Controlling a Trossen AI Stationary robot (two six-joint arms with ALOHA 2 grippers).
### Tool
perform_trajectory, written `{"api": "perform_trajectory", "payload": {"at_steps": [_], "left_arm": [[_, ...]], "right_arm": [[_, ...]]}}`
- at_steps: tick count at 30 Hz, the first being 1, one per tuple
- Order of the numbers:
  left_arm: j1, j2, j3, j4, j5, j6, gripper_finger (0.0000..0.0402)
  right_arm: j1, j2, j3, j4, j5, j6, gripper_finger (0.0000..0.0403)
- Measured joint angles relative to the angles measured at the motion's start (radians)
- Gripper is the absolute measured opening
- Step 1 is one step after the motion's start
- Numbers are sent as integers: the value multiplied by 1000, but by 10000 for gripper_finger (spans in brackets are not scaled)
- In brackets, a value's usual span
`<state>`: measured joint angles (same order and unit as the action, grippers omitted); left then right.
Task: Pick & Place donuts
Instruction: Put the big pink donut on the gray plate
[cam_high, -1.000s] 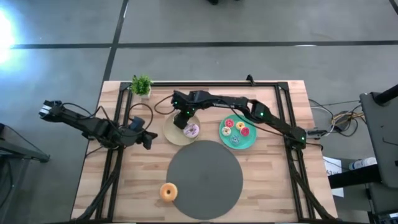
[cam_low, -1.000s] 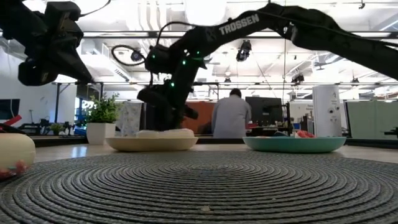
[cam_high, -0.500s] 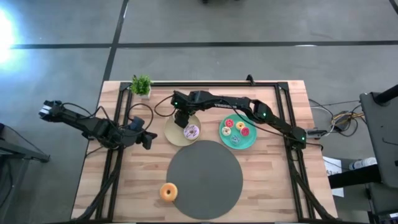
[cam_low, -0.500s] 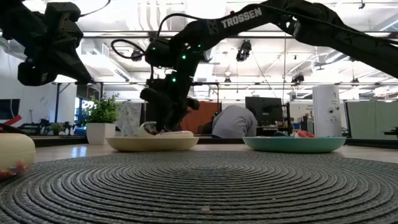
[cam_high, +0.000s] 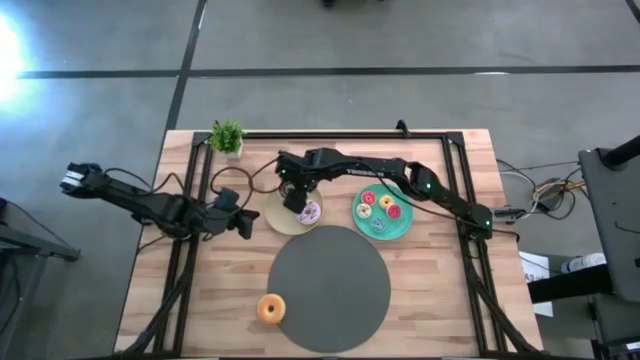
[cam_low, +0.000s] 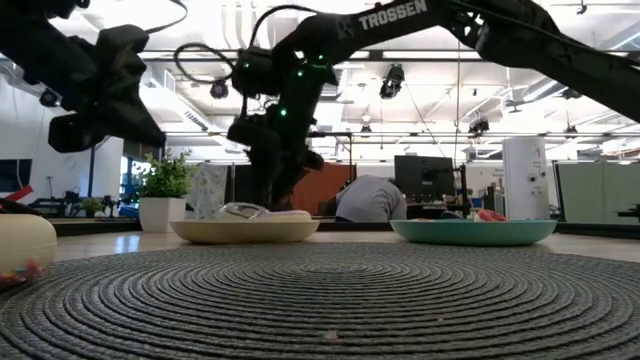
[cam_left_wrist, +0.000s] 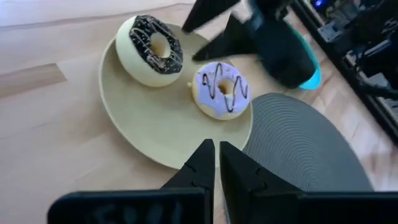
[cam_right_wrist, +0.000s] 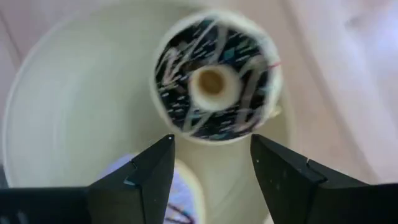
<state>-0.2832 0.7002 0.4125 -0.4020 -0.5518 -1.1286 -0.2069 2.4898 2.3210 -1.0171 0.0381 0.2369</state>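
Right end effector (cam_right_wrist: 211, 165) above the cream plate (cam_high: 276, 211), fingers spread wide, nothing between them. Directly beneath, on the plate: dark-iced donut (cam_right_wrist: 214, 84), resting flat, free of both fingers. Just beside it on the same plate: lilac-iced donut (cam_left_wrist: 222, 90), apart from the dark one by a narrow gap. Judged: release step just completed on the cream plate; placement looks sound, both donuts on the plate, the dark one overlapping the rim.

Left end effector (cam_left_wrist: 214, 163) at the left side of the table (cam_high: 440, 300), near the cream plate, fingers pressed together, holding nothing. Waiting.

Remaining stock:
- Teal plate (cam_high: 362, 228), right of the cream plate, carrying several small donuts; red-iced donut (cam_high: 367, 198) and orange-pink donut (cam_high: 386, 202) distinguishable, others too small to tell apart.
- Orange donut (cam_high: 270, 308) straddling the near-left edge of the grey mat (cam_high: 330, 288), partly on the mat.
- Mat surface otherwise bare of donuts.
- Potted plant (cam_high: 228, 135) at the far-left corner, clear of the work.

Next move, judged: lift the right end effector straight up before any sideways travel, to avoid nudging either donut, then proceed to the next donut. Orange donut lies nearer the left arm's side. Intended destination not determinable.
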Motion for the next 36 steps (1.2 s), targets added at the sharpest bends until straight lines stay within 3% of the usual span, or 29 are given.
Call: {"api": "perform_trajectory", "payload": {"at_steps": [4, 7, 12, 19, 23, 28, 33, 36], "left_arm": [[0, 1, -3, 17, 7, 1, 0], [-1, 1, -8, 17, 88, 27, 0], [-18, 2, -22, 44, 250, 83, 0], [-183, 25, -77, 237, 371, 152, 0], [-304, 69, -92, 237, 362, 89, 0], [-430, 147, -92, 310, 355, 31, 0], [-502, 253, -92, 439, 353, -59, 0], [-539, 324, -87, 512, 352, -129, 0]], "right_arm": [[17, -20, -3, -19, -12, -18, 199], [49, -66, -1, -41, -28, -90, 199], [141, -106, -4, -75, -212, -354, 199], [270, -106, -30, -26, -218, -450, 199], [320, -105, -52, 72, -196, -325, 199], [341, -105, -72, 167, -198, -48, 199], [371, -105, -154, 276, -309, 239, 199], [389, -105, -202, 321, -307, 315, 199]]}}
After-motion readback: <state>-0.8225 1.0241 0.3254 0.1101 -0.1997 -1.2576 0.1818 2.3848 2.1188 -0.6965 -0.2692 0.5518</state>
